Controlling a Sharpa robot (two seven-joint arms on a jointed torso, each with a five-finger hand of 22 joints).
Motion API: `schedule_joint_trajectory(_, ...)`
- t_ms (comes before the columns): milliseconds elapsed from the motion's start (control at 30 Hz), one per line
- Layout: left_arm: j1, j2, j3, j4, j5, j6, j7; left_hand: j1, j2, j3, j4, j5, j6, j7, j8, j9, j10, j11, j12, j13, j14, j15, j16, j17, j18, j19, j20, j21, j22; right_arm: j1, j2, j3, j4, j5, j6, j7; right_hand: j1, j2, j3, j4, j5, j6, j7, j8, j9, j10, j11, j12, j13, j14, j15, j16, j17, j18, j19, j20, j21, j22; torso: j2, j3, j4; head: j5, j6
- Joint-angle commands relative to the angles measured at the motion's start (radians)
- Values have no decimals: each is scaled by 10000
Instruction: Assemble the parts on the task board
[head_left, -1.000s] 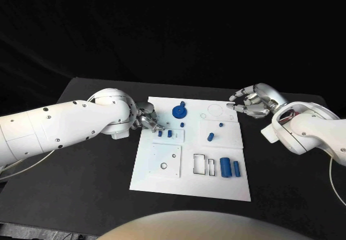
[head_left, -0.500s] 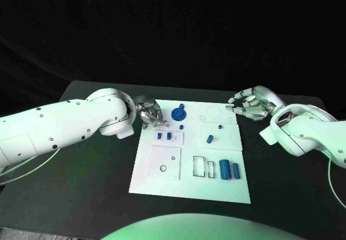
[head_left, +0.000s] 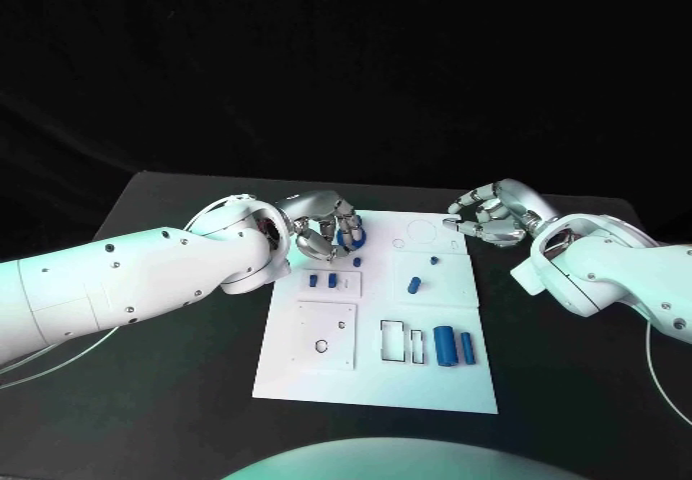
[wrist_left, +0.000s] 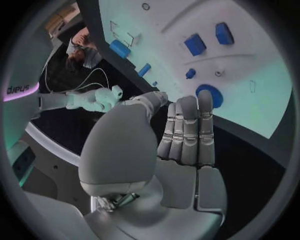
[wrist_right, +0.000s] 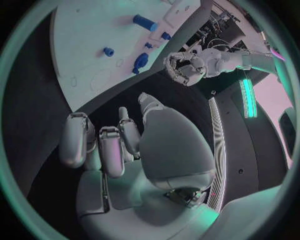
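Landmark: the board (head_left: 378, 385) lies flat in the middle of the counter (head_left: 173, 360), long side running away from the robot, so both arms can reach it from either flank.

Left robot hand (head_left: 323, 226): it hangs over the board's far left corner, fingers curled down around the disc (head_left: 353, 235). Whether they actually pinch it I cannot tell; in the left wrist view the fingers (wrist_left: 187, 131) lie straight and side by side, with the disc (wrist_left: 209, 95) just past their tips, so my guess is a reach, not a firm hold.

Right robot hand (head_left: 490, 213): off the board's far right corner, above the counter, fingers curled in on nothing. It looks parked there to keep out of the other arm's way.

Disc: the largest round blue part, at the board's far left, likely meant for one of the faint circular outlines at the board's far edge.

Two small blocks (head_left: 323, 281): side by side on a raised oblong plate just nearer the robot than the disc, loose and waiting.

Peg (head_left: 414, 285): lying tilted on the right-hand plate, a smaller blue bit (head_left: 433, 261) just beyond it.

Cylinders (head_left: 453, 346): two, side by side at the board's near right, beside empty rectangular slots (head_left: 401, 341), probably their seats.

Progress: most parts seem unseated; early going, I judge.
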Motion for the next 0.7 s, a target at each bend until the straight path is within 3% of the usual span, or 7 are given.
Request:
schedule_joint_trajectory(33, -42, 228, -28, -194, -1676, -197, 842, 16, -71, -155, 26, -36, -16, 45, -135, -105, -150, 32, -277, -207, -25, 101, -86, -47, 115, -14, 70, -84, -39, -16, 15, -1, 13, -43, 90, 110, -109, 2, 40, -8, 44, -62, 10, 45, -11, -82, 20, -49, -20, 740, -40, -39, 1325, 133, -87, 11, -63, 841, 11, -2, -1, -29, 37)
schedule_joint_trajectory(367, -97, 797, -103, -746, -2676, 594, 327, 195, -36, -504, 35, -37, -114, 0, -561, -425, -433, 177, -995, -803, 291, 206, 327, -72, 122, 208, 158, 99, 92, -28, 47, -1, 33, -55, 95, 125, -104, 6, 47, -11, 47, -64, 10, 47, -11, -152, 20, -118, -105, 724, -41, -68, 1265, 152, -131, 11, -144, 796, 15, 0, -8, -22, 46)
schedule_joint_trajectory(433, -100, 862, -107, -812, -2807, 823, 168, 223, -10, -597, 65, -35, -100, -2, -649, -493, -378, 168, -1051, -901, 649, 201, 925, 547, 111, 350, 159, 336, 291, -29, 47, -1, 38, -59, 95, 124, -104, 6, 47, -11, 47, -64, 10, 47, -11, -152, 20, -118, -105, 724, -41, -68, 1265, 152, -131, 11, -144, 796, 15, 3, -14, -22, 40)
schedule_joint_trajectory(700, -104, 1113, -109, -1121, -2946, 1378, -174, 353, 69, -846, 134, -36, -172, -8, -944, -680, -702, 170, -1425, -1236, 1071, 193, 1823, 1358, -57, 952, 159, 1295, 1376, -30, 60, -1, 42, -64, 95, 125, -104, 6, 47, -11, 47, -64, 10, 47, -11, -152, 20, -118, -105, 724, -41, -68, 1265, 152, -131, 11, -144, 796, 10, 1, 0, -17, 23)
